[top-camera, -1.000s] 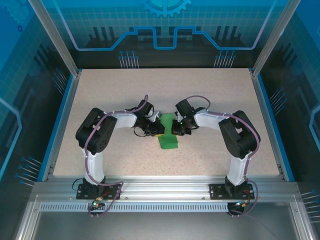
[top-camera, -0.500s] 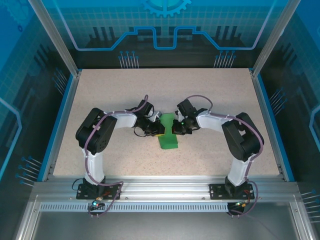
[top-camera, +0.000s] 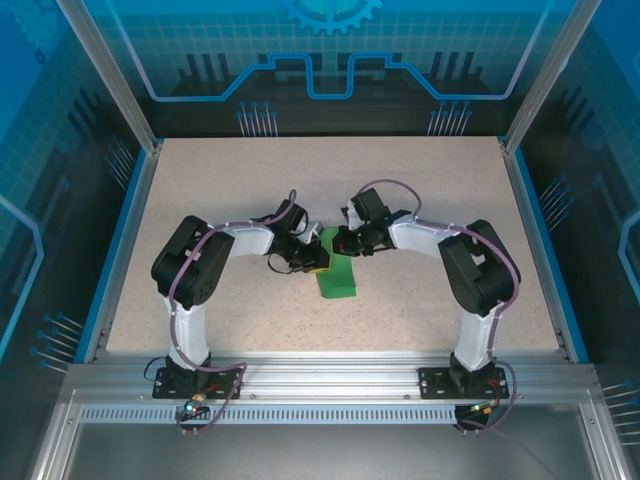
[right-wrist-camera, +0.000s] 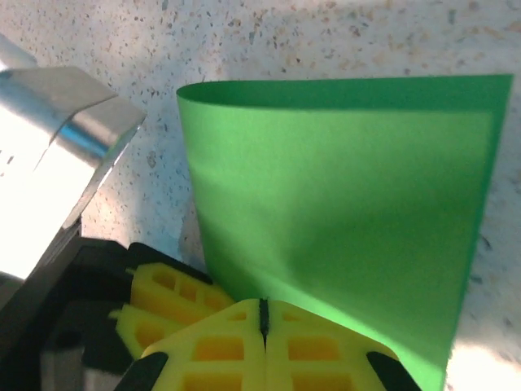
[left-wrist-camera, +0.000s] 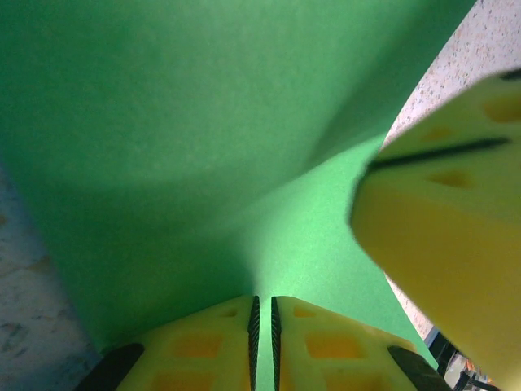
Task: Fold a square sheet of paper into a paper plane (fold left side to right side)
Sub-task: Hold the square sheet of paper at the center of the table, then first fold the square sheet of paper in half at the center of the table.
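Observation:
The square sheet of paper (top-camera: 338,281) is bright green and lies mid-table, folded over into a narrow strip with a rounded fold along one side (right-wrist-camera: 342,195). My left gripper (top-camera: 315,260) is at the strip's left edge. Its pads (left-wrist-camera: 253,314) stand a hair apart, with the green paper (left-wrist-camera: 203,122) rising from the slit. My right gripper (top-camera: 343,243) hangs over the strip's far end. In the right wrist view it (right-wrist-camera: 263,303) is shut pad to pad at the paper's edge, with nothing between. One right finger (left-wrist-camera: 448,228) shows in the left wrist view, and the left fingers (right-wrist-camera: 159,293) show in the right wrist view.
The speckled beige table (top-camera: 420,190) has a blue rim (top-camera: 535,230) and aluminium posts with glass walls around it. A silver metal part of the left wrist (right-wrist-camera: 49,163) sits close beside the paper.
My right gripper has moved up and to the left, from the strip's right side to over its far end. The left arm and the paper have stayed put.

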`<action>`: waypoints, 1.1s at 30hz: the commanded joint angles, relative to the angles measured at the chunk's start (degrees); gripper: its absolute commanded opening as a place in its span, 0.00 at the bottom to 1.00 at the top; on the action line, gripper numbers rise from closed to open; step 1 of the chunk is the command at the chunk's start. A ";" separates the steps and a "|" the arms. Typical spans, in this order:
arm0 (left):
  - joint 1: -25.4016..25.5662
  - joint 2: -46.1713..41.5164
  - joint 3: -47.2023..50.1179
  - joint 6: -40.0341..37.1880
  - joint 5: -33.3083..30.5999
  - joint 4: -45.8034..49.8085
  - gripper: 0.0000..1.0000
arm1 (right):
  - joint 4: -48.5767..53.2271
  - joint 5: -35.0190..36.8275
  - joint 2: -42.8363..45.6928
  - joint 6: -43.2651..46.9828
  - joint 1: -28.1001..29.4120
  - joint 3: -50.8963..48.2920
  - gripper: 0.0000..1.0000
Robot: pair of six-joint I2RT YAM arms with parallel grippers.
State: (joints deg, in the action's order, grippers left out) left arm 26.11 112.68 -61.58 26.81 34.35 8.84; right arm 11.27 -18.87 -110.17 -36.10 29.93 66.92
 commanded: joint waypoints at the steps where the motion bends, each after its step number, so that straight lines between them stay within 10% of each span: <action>1: 0.83 1.87 1.07 -1.14 -1.59 1.62 0.16 | -0.19 -1.76 -2.59 0.95 -0.42 2.40 0.02; 33: 3.72 -6.56 7.40 -7.06 -1.04 8.43 0.16 | 8.11 3.09 -7.98 -1.87 -1.48 2.43 0.01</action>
State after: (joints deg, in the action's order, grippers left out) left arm 28.42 108.09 -56.40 22.04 33.23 10.70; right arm 14.68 -19.18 -115.42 -37.50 29.58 70.28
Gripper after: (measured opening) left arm 0.163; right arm 0.044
